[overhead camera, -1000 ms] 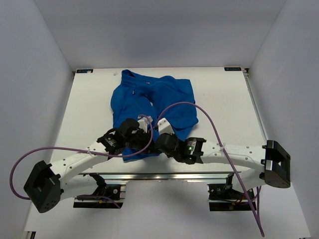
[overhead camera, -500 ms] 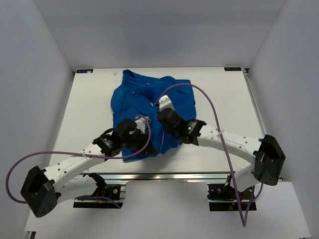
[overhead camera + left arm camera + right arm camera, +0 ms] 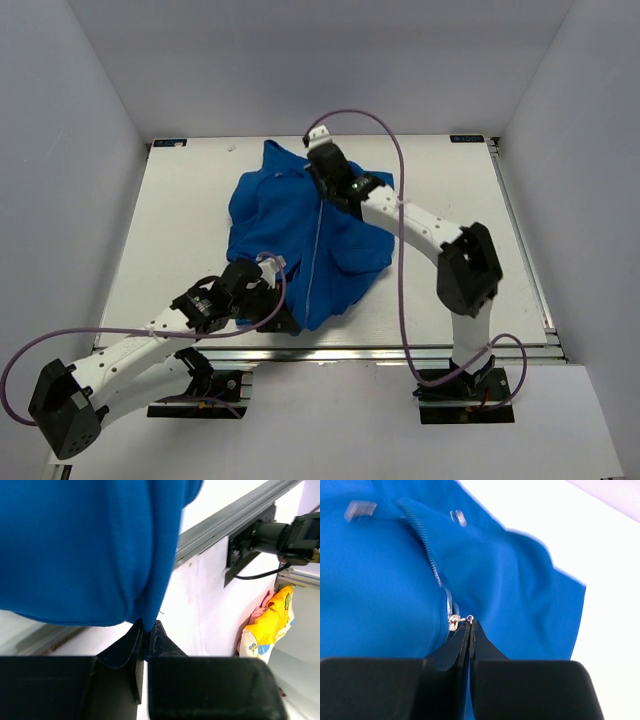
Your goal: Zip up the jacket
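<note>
Your left fingers (image 3: 150, 632) pinch the near hem of the jacket (image 3: 300, 230); your right fingers (image 3: 471, 627), closed tight, grip its zipper pull (image 3: 454, 622) near the collar.

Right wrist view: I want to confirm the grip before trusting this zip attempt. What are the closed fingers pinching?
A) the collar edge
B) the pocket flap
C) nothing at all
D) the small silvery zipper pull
D: the right gripper is shut, and the silvery zipper pull of the jacket is caught right at its fingertips.
</note>
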`<act>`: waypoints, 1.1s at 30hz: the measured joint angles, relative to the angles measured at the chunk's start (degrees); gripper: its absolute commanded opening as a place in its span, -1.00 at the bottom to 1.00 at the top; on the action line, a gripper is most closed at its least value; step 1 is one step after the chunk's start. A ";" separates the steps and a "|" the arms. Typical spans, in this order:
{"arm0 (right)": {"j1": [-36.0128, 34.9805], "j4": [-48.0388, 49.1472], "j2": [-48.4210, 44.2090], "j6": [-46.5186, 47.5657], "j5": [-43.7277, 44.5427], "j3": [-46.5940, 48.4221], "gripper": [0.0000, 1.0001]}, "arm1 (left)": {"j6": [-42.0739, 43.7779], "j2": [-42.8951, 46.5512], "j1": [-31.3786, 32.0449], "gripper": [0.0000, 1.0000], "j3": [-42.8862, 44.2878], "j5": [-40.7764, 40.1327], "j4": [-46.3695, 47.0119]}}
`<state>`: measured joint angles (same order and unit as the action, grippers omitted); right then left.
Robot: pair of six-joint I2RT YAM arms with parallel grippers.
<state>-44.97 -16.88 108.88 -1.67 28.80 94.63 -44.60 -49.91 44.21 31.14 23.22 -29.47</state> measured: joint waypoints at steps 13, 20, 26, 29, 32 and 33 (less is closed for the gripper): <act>12.92 2.08 25.31 5.01 -5.07 30.29 -1.00 | -4.44 1.18 -1.36 -1.00 -3.87 -2.82 2.03; 15.69 9.81 34.05 7.82 -9.20 38.38 -1.00 | -4.83 0.17 -1.70 -1.00 -3.85 -5.29 3.61; 15.82 20.35 39.04 8.46 -16.50 40.65 -1.00 | -6.16 1.14 -2.23 -1.00 -3.82 -7.76 3.54; 16.11 26.10 41.64 7.50 -19.67 40.98 -1.00 | -7.58 3.61 -2.43 -1.00 -3.89 -9.11 3.08; 17.05 29.66 43.21 6.51 -24.33 40.98 -1.00 | -8.83 6.34 -2.64 -1.00 -4.52 -10.38 1.64; 17.40 30.49 43.41 6.58 -26.36 40.98 -1.00 | -9.27 7.02 -2.80 -1.00 -4.83 -10.69 1.22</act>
<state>-27.57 13.61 152.29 4.91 2.44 135.61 -53.87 -42.89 41.41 26.30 12.53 -28.25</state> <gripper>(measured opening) 0.014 0.156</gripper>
